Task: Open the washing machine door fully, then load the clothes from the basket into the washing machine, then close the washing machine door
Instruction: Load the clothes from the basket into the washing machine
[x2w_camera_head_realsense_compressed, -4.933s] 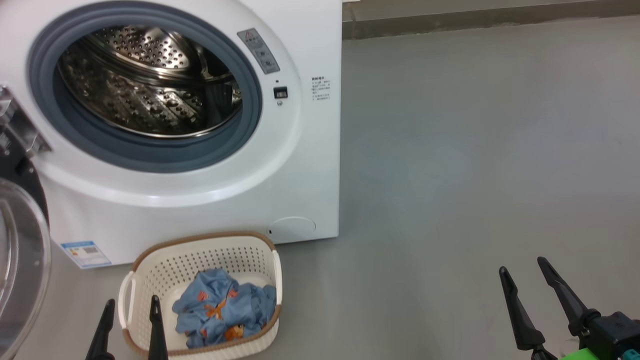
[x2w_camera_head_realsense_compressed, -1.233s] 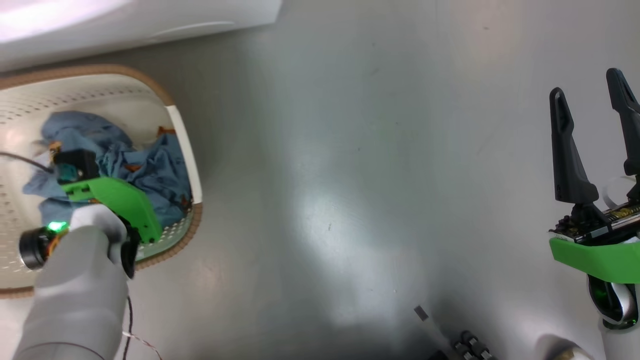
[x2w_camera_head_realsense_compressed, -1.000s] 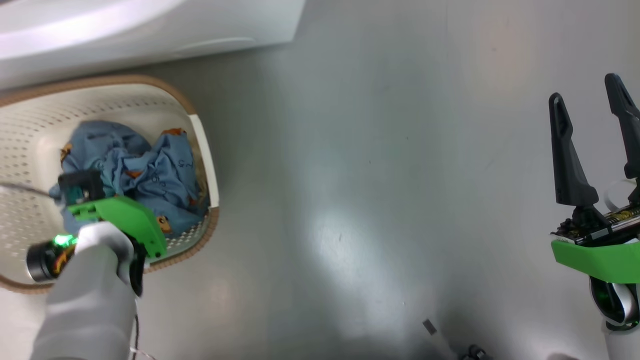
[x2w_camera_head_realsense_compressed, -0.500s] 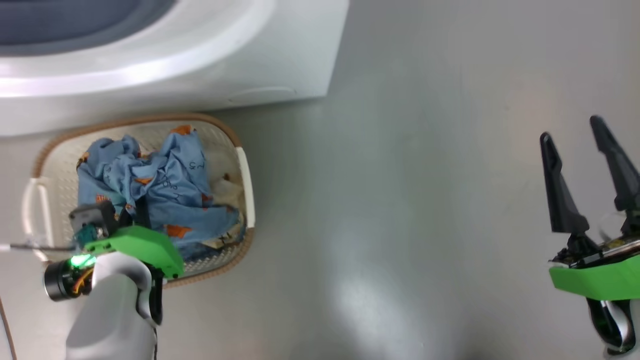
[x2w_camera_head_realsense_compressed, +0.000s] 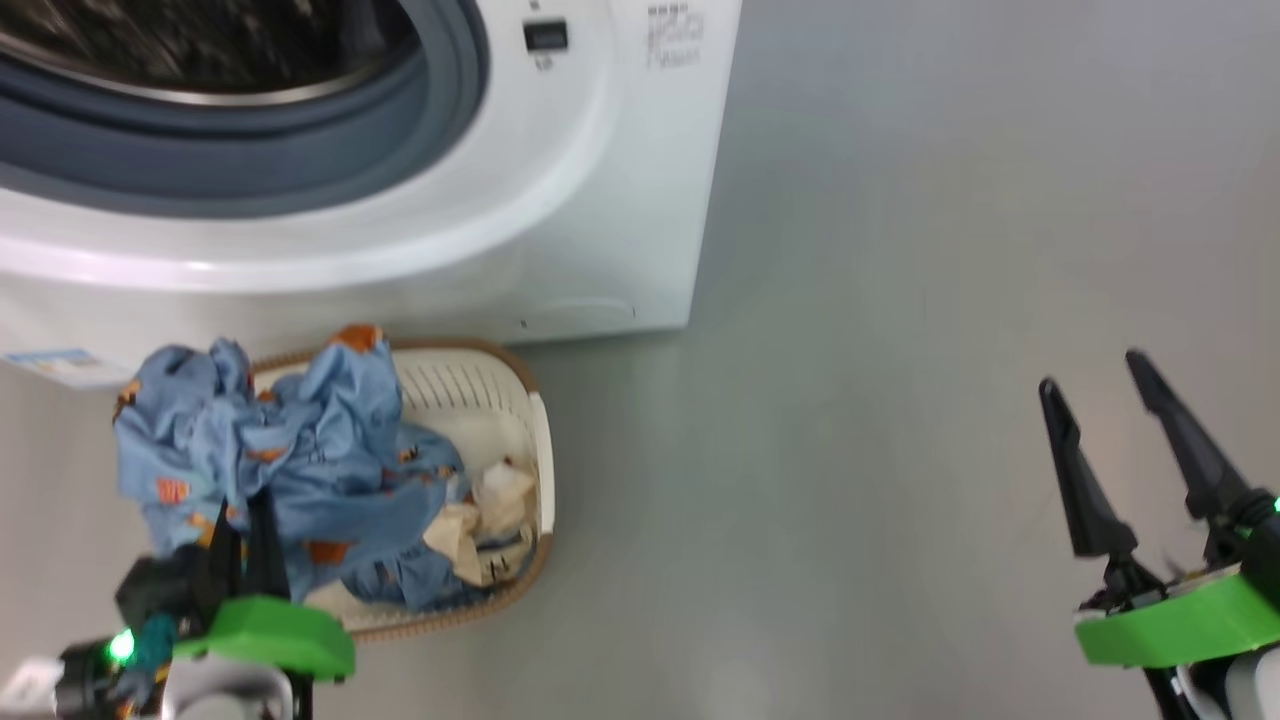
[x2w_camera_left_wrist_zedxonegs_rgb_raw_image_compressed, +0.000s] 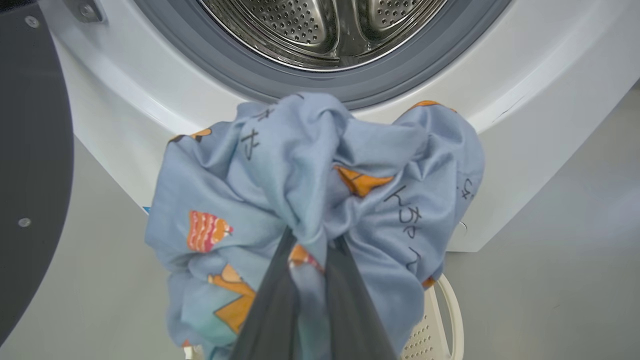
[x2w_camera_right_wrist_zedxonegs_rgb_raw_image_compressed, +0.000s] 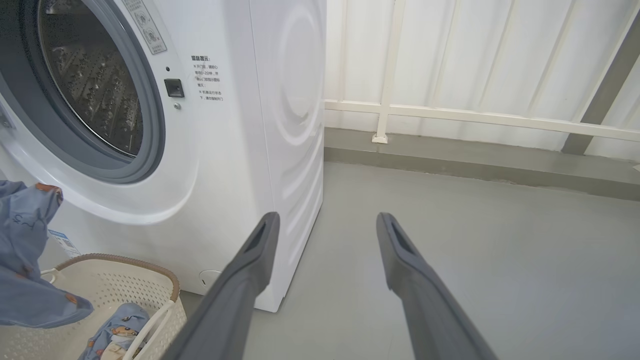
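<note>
- Your left gripper (x2w_camera_left_wrist_zedxonegs_rgb_raw_image_compressed: 312, 237) is clamped tight on the light blue garment (x2w_camera_left_wrist_zedxonegs_rgb_raw_image_compressed: 310, 170). Its two dark fingers pinch a bunched fold, and the cloth, printed with orange cartoons, billows around the tips.
- In the head view, the held garment hangs above the left half of the basket (x2w_camera_head_realsense_compressed: 540, 440). More blue cloth lies inside the basket; you cannot tell whether it is the same piece.
- The cream and beige clothes (x2w_camera_head_realsense_compressed: 490, 510) lie crumpled against the basket's right wall.
- The basket sits on the grey floor (x2w_camera_head_realsense_compressed: 900, 300), just in front of the washing machine (x2w_camera_head_realsense_compressed: 600, 200) and below its opening.
- The machine's mouth is uncovered. In the left wrist view, the steel drum (x2w_camera_left_wrist_zedxonegs_rgb_raw_image_compressed: 325, 25) and the grey-blue seal (x2w_camera_head_realsense_compressed: 300, 170) sit directly beyond the held garment.
- The washing machine door (x2w_camera_left_wrist_zedxonegs_rgb_raw_image_compressed: 30, 150) shows as a dark slab swung out at the left edge of the left wrist view.
- Your right gripper (x2w_camera_head_realsense_compressed: 1090, 372) is spread wide and holds nothing. It hangs over bare floor, well to the right of the basket.
</note>
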